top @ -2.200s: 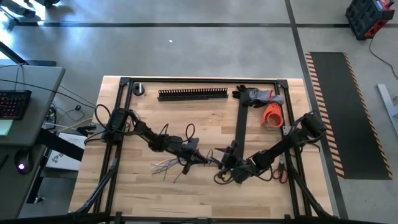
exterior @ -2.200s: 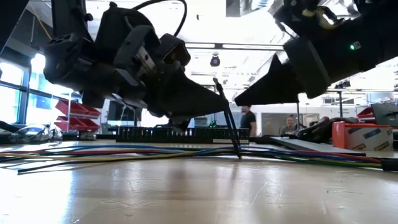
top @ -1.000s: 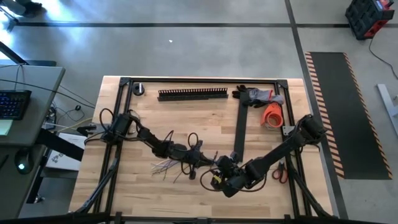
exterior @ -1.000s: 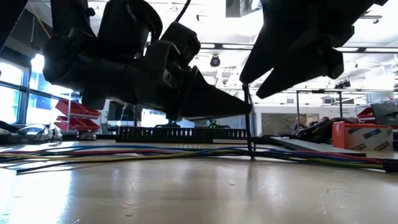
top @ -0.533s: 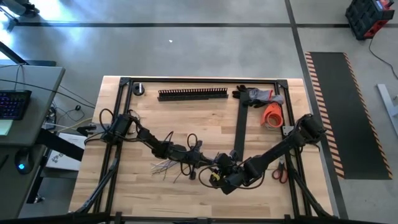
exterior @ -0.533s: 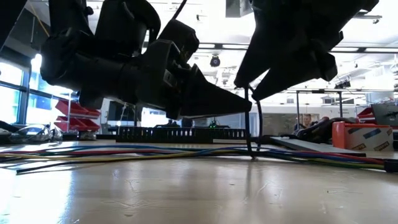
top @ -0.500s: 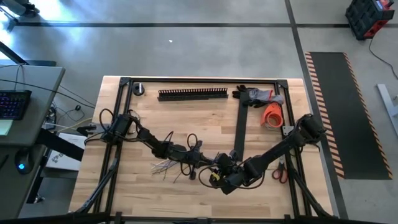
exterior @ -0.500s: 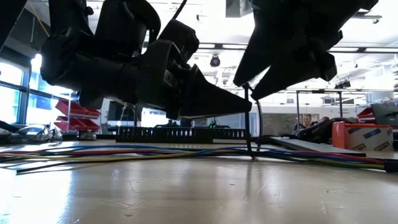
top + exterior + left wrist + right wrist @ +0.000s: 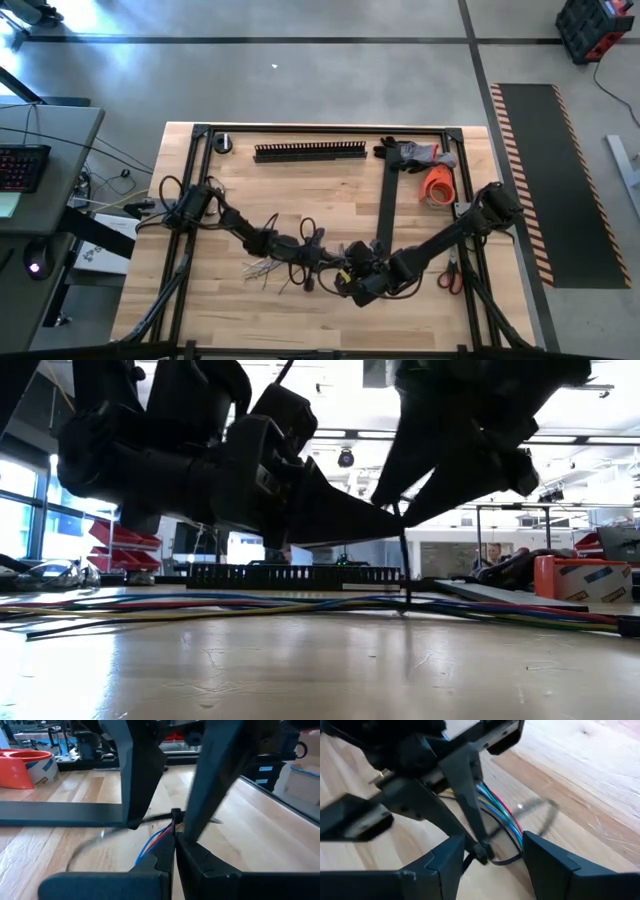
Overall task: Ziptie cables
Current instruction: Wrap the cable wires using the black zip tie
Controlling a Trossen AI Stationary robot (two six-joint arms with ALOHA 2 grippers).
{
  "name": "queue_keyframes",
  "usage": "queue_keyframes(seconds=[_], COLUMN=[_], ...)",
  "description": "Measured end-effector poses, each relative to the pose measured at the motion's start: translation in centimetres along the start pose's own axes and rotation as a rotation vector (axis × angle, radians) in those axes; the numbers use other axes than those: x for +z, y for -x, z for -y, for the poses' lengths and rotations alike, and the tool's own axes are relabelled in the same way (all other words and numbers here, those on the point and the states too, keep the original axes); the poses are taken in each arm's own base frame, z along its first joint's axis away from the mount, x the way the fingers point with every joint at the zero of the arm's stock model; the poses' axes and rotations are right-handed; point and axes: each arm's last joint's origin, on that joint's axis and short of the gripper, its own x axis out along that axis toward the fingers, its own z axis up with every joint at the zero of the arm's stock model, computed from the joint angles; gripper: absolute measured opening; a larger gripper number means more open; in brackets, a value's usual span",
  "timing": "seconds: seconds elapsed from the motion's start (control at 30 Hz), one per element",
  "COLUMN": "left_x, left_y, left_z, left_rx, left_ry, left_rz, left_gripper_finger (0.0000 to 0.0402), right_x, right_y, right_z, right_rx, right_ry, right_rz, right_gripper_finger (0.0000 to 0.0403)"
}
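The cables lie along the table as a bundle of coloured wires, frayed ends toward the left. A thin black zip tie stands up from the bundle near the table's middle. My left gripper reaches in almost level from the left and is shut on the tie's upper part. My right gripper slants down from the right. It is open, with one finger on either side of the tie and of the left fingertips, touching neither as far as I can see. My left gripper pinches the zip tie's upright strap just below its top, only at the free ends of its two fingers. The fingers come nearly level from the table's left and lie across the strap. The strap stands upright, its lower end at the cables on the table.
A black slotted duct lies along the far edge and a flat black strip runs near to far on the right. An orange tape roll, gloves and red-handled cutters sit at the right. A black frame borders the table.
My right gripper has crept a little toward the left gripper and the zip tie's upright end, its fingers staying apart. The left gripper has turned and moved a little to the right, bringing the tie upright; the cables have kept nearly still.
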Motion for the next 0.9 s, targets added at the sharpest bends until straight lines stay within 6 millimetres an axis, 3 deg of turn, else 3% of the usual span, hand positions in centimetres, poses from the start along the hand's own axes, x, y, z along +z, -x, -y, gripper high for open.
queue_keyframes(seconds=[0.2, 0.4, 0.57, 0.9], left_x=[0.0, 0.1, 0.5, 5.4], left_y=[0.1, 0.1, 0.2, 1.7], left_z=[0.4, 0.4, 0.4, 0.8], left_rx=[-0.01, -0.016, -0.022, -0.164], left_ry=[-0.002, -0.001, -0.002, -0.055], left_rz=[-0.001, 0.01, 0.012, 0.077], left_gripper_finger=[0.0, 0.0, 0.0001, 0.0069], right_x=[-0.3, -0.4, -0.5, -1.0], right_y=[0.0, 0.0, 0.0, -0.5], right_z=[0.5, 0.6, 0.9, 1.2], right_rx=[-0.038, -0.041, -0.062, -0.101], right_ry=[0.039, 0.104, 0.122, 0.233], right_rz=[-0.049, -0.061, -0.077, -0.079], right_gripper_finger=[0.0115, 0.0014, 0.0005, 0.0002])
